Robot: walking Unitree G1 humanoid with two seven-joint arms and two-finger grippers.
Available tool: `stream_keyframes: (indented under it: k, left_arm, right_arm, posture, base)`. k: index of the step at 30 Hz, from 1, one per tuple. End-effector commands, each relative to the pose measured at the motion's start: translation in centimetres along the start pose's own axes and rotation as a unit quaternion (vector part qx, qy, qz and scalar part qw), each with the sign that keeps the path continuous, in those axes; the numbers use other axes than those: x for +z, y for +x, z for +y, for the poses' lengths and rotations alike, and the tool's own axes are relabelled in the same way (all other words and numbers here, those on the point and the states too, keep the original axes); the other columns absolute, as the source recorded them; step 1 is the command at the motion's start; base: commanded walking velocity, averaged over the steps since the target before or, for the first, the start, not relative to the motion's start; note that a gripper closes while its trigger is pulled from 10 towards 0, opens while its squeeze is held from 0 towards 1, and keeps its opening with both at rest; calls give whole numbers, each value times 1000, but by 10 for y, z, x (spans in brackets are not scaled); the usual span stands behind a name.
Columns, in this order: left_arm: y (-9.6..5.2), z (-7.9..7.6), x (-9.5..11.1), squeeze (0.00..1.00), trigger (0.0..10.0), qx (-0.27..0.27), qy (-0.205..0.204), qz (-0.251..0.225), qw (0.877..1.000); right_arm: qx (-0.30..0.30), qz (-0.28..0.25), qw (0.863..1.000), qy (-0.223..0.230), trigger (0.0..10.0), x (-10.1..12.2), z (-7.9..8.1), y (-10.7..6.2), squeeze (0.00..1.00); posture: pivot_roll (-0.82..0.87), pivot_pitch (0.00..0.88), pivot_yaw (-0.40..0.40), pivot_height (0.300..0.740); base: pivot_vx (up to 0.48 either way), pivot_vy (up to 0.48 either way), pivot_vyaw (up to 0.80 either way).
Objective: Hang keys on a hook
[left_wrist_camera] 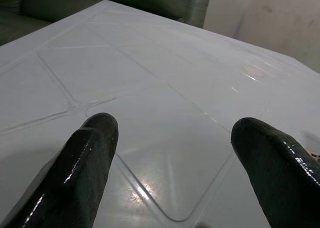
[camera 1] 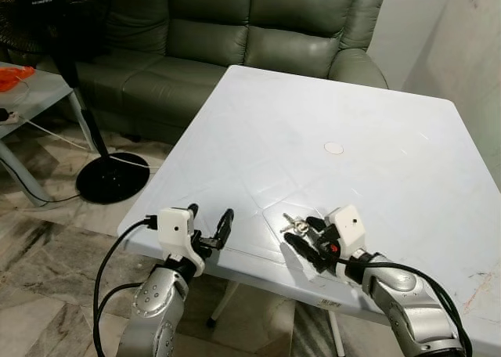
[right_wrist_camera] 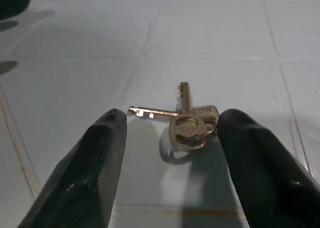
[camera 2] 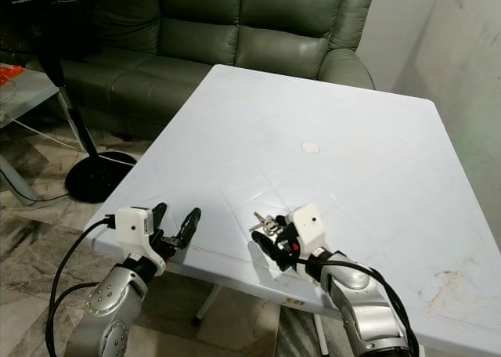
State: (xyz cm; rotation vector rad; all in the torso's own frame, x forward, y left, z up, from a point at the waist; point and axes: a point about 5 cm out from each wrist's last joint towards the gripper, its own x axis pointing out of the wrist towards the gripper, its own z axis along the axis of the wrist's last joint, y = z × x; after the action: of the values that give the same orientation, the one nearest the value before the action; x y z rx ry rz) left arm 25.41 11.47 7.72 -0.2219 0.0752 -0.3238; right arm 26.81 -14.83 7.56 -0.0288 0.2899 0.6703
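Observation:
A small bunch of keys (right_wrist_camera: 187,123) on a ring lies flat on the white table (camera 1: 329,106) near its front edge, also seen as the keys (camera 1: 293,225). My right gripper (camera 1: 311,241) is open, its two black fingers (right_wrist_camera: 90,163) reaching either side of the keys, just short of them. My left gripper (camera 1: 210,226) is open over the table's front left corner, with nothing between its fingers (left_wrist_camera: 85,163).
A grey-green sofa (camera 1: 235,36) stands behind the table. A black fan stand (camera 1: 112,177) and a side table (camera 1: 23,99) with an orange item are on the left. A wall (camera 1: 462,52) is on the right. A small round mark (camera 1: 334,147) sits mid-table.

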Motion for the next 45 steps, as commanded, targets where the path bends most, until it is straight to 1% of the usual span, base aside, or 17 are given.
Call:
stream_keyframes:
  k: [1,4,5,6,7,9,10,11,18,19,23,30,33,34,37,38,45]
  left_arm:
    - [1,0,4,0,10000,2,3,-4,1000]
    - [1,0,4,0,10000,3,3,-3,1000]
    - [1,0,4,0,10000,4,3,-2,1000]
    - [1,0,4,0,10000,5,2,-2,1000]
    - [1,1,4,0,10000,6,2,-2,1000]
    - [1,1,4,0,10000,7,1,-2,1000]
    - [1,1,4,0,10000,8,1,-2,1000]
    - [1,1,4,0,10000,8,1,-2,1000]
    - [1,2,5,0,10000,11,-2,-3,1000]
    - [1,2,5,0,10000,12,-2,-4,1000]
    - [2,2,6,0,10000,13,-3,-5,1000]
    - [3,2,7,0,10000,15,-6,-6,1000]
    - [4,2,7,0,10000,16,-7,-7,1000]
    - [4,2,7,0,10000,15,-8,-7,1000]
    - [4,3,8,0,10000,16,-9,-8,1000]
    - [5,3,8,0,10000,16,-9,-8,1000]
    - [6,3,9,0,10000,16,-9,-10,1000]
  right_arm:
    - [1,-7,1000,-7,0,8,0,1,0]
    - [2,-12,1000,-6,1098,9,1,2,0]
    - [2,-14,1000,-3,2863,9,2,3,0]
    - [3,-16,1000,-2,1608,10,2,3,0]
    - [3,-16,1000,-1,1373,10,3,3,0]
    - [2,-18,1000,-1,2039,11,3,3,0]
    - [5,-21,1000,2,549,11,3,3,0]
    - [8,-22,1000,2,0,12,4,3,0]
    - [2,-18,1000,-3,78,12,2,2,0]
    - [1,-17,1000,-4,1843,12,1,2,0]
    - [-1,-15,1000,-4,2235,12,0,2,0]
    - [-4,-15,1000,-4,1961,11,1,1,0]
    - [-3,-16,1000,-5,78,11,1,1,0]
    - [-5,-16,1000,-5,1529,11,0,1,0]
    - [-5,-18,1000,-6,1137,12,0,0,0]
    - [-4,-18,1000,-6,0,12,-1,1,0]
    - [-1,-23,1000,-6,0,13,-1,0,0]
  posture:
    - [49,0,-83,740]
    - [51,6,-82,740]
    - [51,6,-82,740]
    - [51,6,-82,740]
    - [51,12,-81,740]
    - [51,12,-81,740]
    - [51,15,-80,740]
    - [51,15,-80,740]
    - [51,15,-80,740]
    - [50,16,-82,740]
    - [48,16,-82,740]
    - [47,18,-82,740]
    - [44,18,-81,740]
    - [43,17,-80,740]
    - [43,17,-80,740]
    - [42,14,-79,740]
    - [42,11,-79,740]
  base:
    - [0,0,0]
    - [0,0,0]
    - [0,0,0]
    - [0,0,0]
    - [0,0,0]
    - [0,0,0]
    - [0,0,0]
    - [0,0,0]
    - [0,0,0]
    - [0,0,0]
    - [0,0,0]
    - [0,0,0]
    - [0,0,0]
    - [0,0,0]
    - [0,0,0]
    - [0,0,0]
    - [0,0,0]
